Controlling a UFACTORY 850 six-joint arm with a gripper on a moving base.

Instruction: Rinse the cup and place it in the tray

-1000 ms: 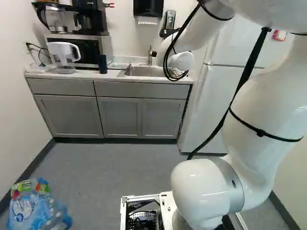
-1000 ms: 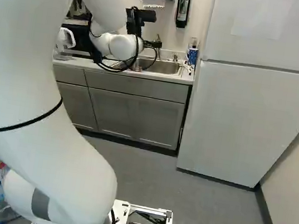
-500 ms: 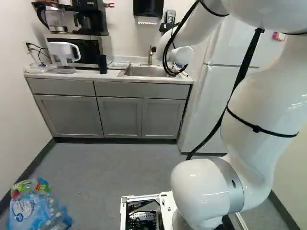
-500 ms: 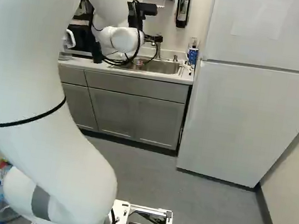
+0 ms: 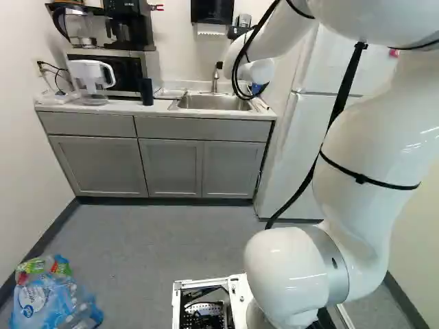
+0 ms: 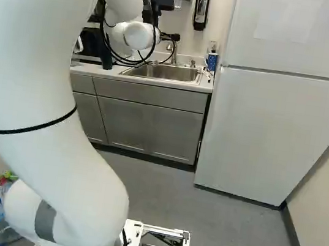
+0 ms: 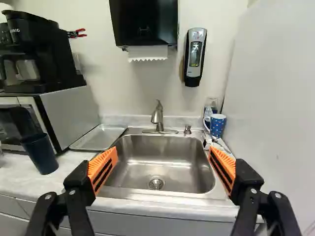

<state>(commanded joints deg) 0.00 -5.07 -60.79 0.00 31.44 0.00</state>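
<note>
In the right base view, my gripper (image 6: 175, 37) shows only as a black part above the sink, beyond the white wrist. The wrist view has my gripper (image 7: 163, 155) wide open at the sink's near side, its orange pads apart with nothing between them. A blue dotted cup (image 7: 217, 126) stands upright on the counter at the sink's faucet-side corner, beyond one finger. Beyond the other finger, a flat metal tray (image 7: 100, 137) lies beside the sink (image 7: 165, 169), with a dark tumbler (image 7: 40, 155) near it. Only the drain shows in the basin.
The faucet (image 7: 158, 117) rises behind the basin, under a towel dispenser (image 7: 143, 22). A soap dispenser (image 7: 195, 56) hangs beside it. The microwave (image 7: 71, 115) and coffee maker flank the tray side; the fridge (image 6: 274, 133) bounds the other. Bagged bottles (image 5: 51, 301) lie on the floor.
My wrist has risen in both base views and shifted slightly leftward, uncovering more of the sink in the left base view. The base has stayed put.
</note>
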